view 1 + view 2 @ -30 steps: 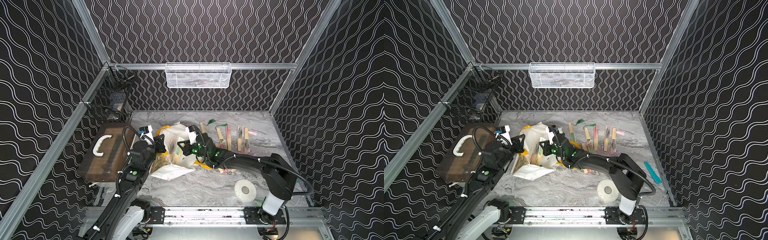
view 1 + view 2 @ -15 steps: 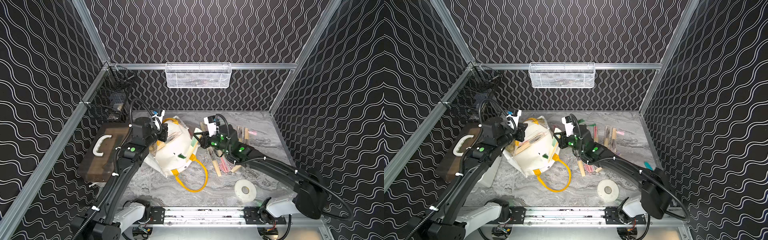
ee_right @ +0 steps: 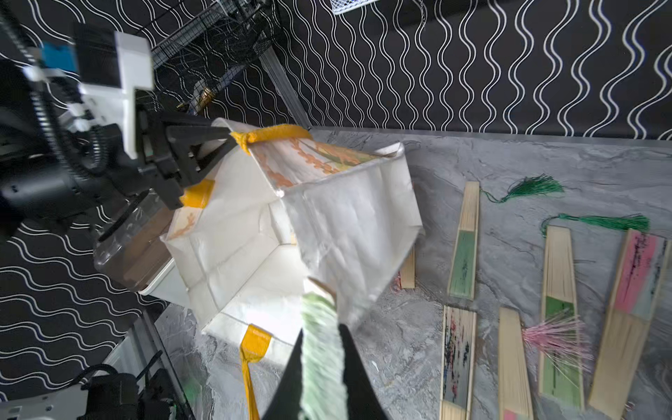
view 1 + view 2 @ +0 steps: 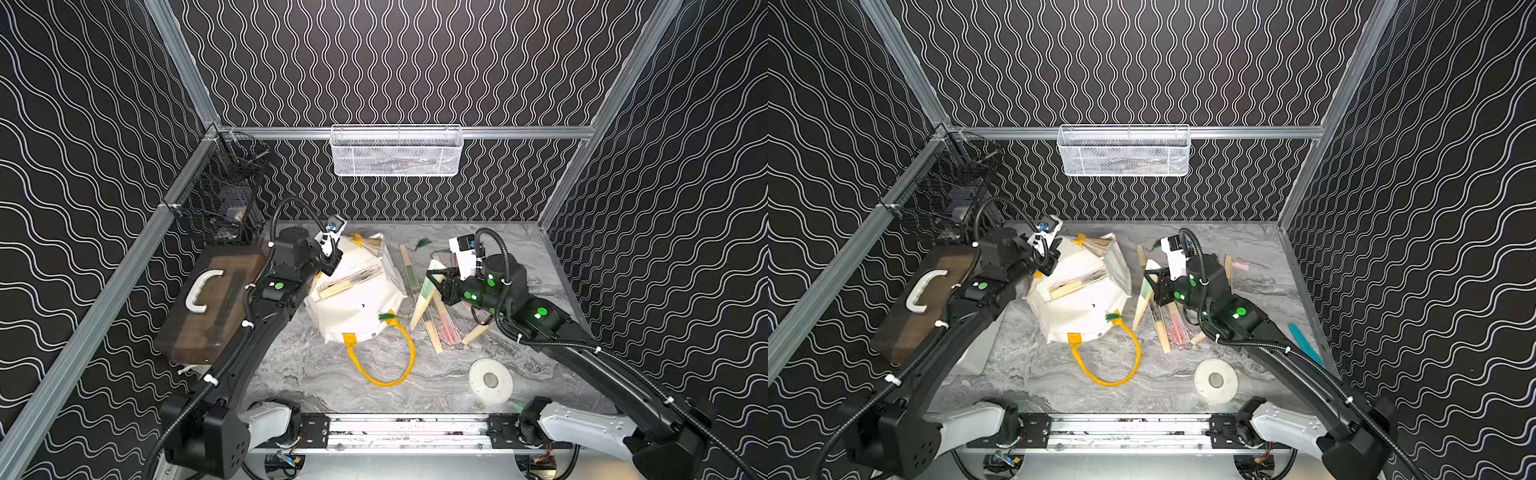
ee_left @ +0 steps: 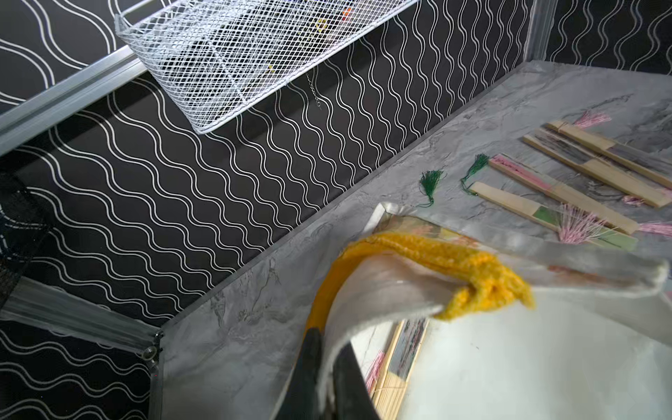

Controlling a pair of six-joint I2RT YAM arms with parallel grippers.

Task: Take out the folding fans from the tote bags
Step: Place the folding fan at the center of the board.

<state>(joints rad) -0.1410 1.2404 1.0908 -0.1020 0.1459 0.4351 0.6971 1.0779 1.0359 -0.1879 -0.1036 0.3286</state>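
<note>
2 arms, L arm [image 4: 266,316] & R arm [image 4: 615,374]: matte blk shells, white base housings [image 4: 270,417], round green LEDs [image 4: 279,285]. Blk corrugated cables [image 4: 291,200] w/ white zip ties [image 4: 210,379]. White cam mounts [image 4: 464,255] at wrists. L gripper [image 3: 234,140] & R gripper [image 3: 322,329]: blk, triangular frames.

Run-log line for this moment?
left end effector: shut on tote bag rim | right end effector: shut on green fan | other fans: on table & in tote bag

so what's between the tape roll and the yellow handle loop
only bare tabletop from tape roll to handle loop, shown in both top views
</note>
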